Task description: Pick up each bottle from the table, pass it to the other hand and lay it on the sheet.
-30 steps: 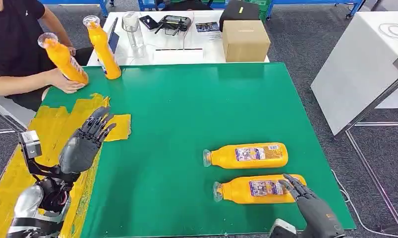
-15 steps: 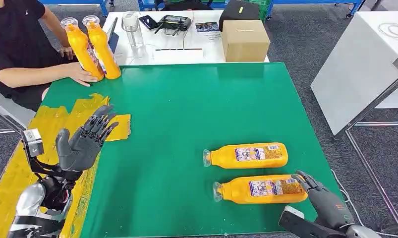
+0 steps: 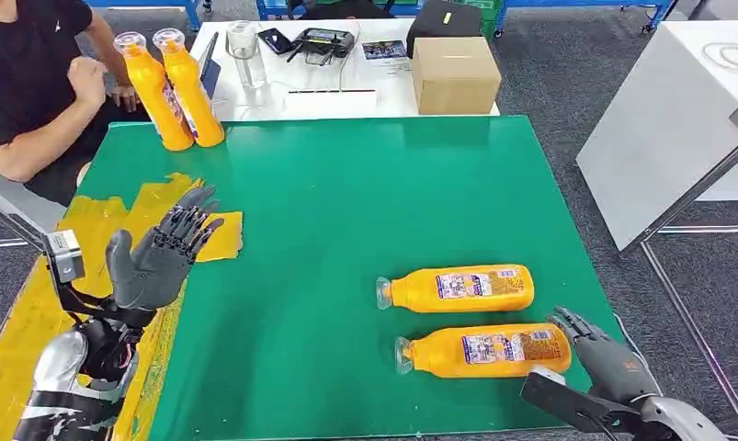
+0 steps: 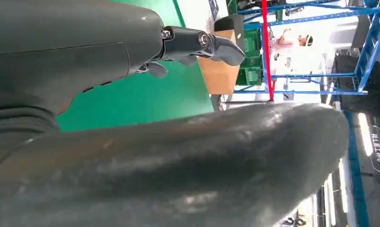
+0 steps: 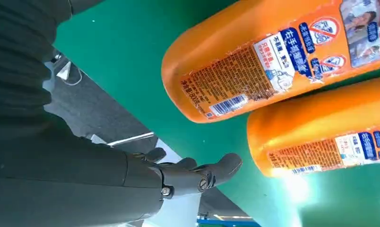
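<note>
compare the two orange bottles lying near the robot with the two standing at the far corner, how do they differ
The two orange plastic bottles lying flat rest on their sides on the green table, necks pointing to the robot's left; the two orange plastic bottles standing are upright at the far left corner. The lying pair sits beside the right robot hand, which holds nothing; the standing pair is near a seated person. All four look alike: orange with clear caps.

Head view bright and even, overhead indoor light; only faint, soft shadows under the two lying orange plastic bottles (image 3: 457, 288) on the flat green table mat (image 3: 346, 211). Left wrist view: the thick grey thumb (image 4: 178, 165) is blurred and out of focus up close, and the background beyond is partly overexposed white. Right wrist view sharp, labels legible; a glare spot sits on the mat beside the bottles.
</note>
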`<state>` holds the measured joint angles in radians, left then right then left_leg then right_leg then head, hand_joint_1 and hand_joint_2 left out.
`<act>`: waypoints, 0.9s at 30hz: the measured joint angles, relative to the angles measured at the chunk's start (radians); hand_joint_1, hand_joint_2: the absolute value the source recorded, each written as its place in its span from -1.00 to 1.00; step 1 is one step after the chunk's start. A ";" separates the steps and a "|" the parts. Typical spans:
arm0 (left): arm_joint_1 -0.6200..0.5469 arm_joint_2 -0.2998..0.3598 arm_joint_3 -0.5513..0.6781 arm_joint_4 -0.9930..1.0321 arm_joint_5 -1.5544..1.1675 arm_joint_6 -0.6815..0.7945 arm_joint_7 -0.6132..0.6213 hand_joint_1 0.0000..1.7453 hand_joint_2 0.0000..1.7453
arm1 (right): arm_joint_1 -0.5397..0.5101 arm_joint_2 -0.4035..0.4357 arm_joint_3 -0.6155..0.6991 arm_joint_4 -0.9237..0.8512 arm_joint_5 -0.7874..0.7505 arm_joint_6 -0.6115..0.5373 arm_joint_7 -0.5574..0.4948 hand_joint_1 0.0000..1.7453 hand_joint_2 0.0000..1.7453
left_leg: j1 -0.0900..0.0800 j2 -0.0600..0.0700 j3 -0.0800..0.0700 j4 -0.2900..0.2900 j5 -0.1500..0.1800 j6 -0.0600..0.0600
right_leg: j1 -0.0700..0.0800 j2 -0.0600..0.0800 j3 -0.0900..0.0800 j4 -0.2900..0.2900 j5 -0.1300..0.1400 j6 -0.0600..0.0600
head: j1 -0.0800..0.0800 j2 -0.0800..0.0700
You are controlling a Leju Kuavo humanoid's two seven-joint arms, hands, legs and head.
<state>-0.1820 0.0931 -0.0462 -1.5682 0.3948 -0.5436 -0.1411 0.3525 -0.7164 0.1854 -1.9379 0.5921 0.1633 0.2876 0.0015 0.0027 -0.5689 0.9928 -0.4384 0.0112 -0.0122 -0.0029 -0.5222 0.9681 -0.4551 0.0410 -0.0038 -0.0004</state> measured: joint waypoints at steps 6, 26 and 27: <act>-0.034 -0.002 -0.021 0.020 0.015 0.000 0.006 -1.00 -1.00 | -0.085 0.006 0.018 0.054 0.060 0.070 -0.052 -1.00 1.00 | 0.000 0.000 0.000 0.000 0.000 0.000 | 0.000 0.000 0.001 0.000 0.000 0.000 | 0.000 0.000; -0.086 -0.021 -0.058 0.063 0.035 0.000 0.013 -1.00 -1.00 | -0.249 0.052 0.143 0.162 0.140 0.144 -0.104 -1.00 1.00 | 0.000 0.000 0.000 0.000 0.000 0.000 | 0.000 0.000 0.000 0.000 0.001 0.001 | 0.000 0.000; -0.089 -0.022 -0.061 0.066 0.036 0.000 0.014 -1.00 -1.00 | -0.260 0.057 0.156 0.170 0.143 0.146 -0.105 -1.00 1.00 | 0.000 0.000 0.000 0.000 0.001 0.000 | 0.000 0.000 0.000 0.000 0.001 0.001 | 0.000 0.000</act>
<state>-0.2710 0.0706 -0.1076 -1.5023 0.4307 -0.5436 -0.1266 0.0927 -0.6592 0.3414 -1.7681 0.7355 0.3094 0.1831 0.0015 0.0026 -0.5691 0.9930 -0.4379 0.0112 -0.0123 -0.0030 -0.5217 0.9682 -0.4543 0.0420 -0.0038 -0.0004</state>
